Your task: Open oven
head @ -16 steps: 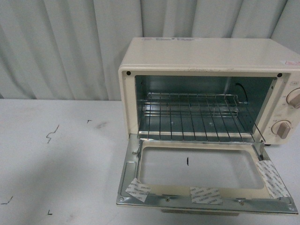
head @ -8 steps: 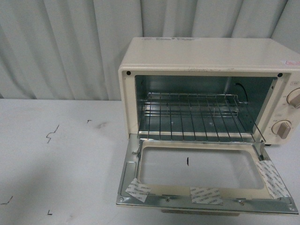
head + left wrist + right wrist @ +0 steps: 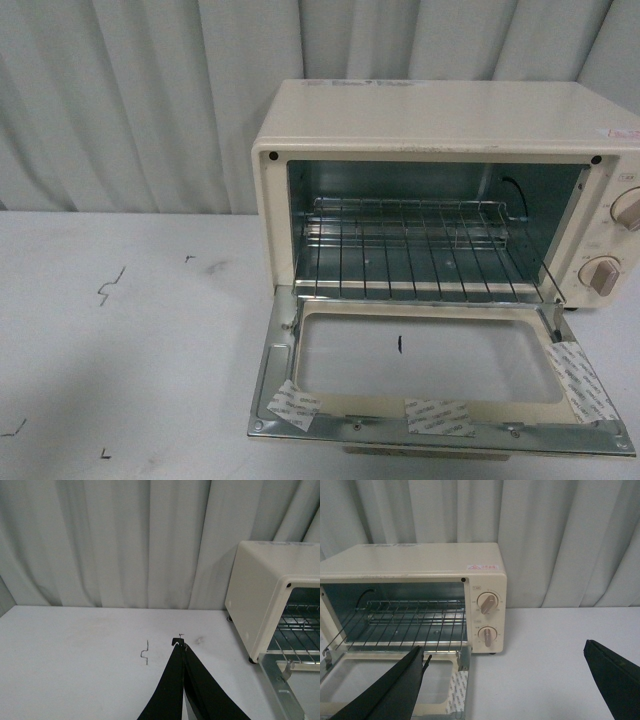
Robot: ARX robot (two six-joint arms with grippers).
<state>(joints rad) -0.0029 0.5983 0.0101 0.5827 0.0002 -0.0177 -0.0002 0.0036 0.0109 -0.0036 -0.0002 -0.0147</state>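
Down at the front, closest to the robot, the oven's door lay dropped all the way open and flat, just above the white table. You could see the table through the door's glass window, and three pieces of striped tape were stuck along its metal frame. Neither arm showed in the front view. In the left wrist view, the left gripper had its two black fingers pressed together to a point, with nothing between them, and it hung over bare table off to the left side of the oven, well apart from it. In the right wrist view, the right gripper had its jaws spread wide, one black finger in front of the open door and the other far out over the table, and it held nothing. A few small dark marks were on the table to the left. Past the door, the oven sat on the right part of the table, a cream-white box with its inside wide open. A wire rack sat level inside it. Two round beige knobs were on the oven's right front, one above the other. Farthest back, a pale curtain with long folds hung behind everything.
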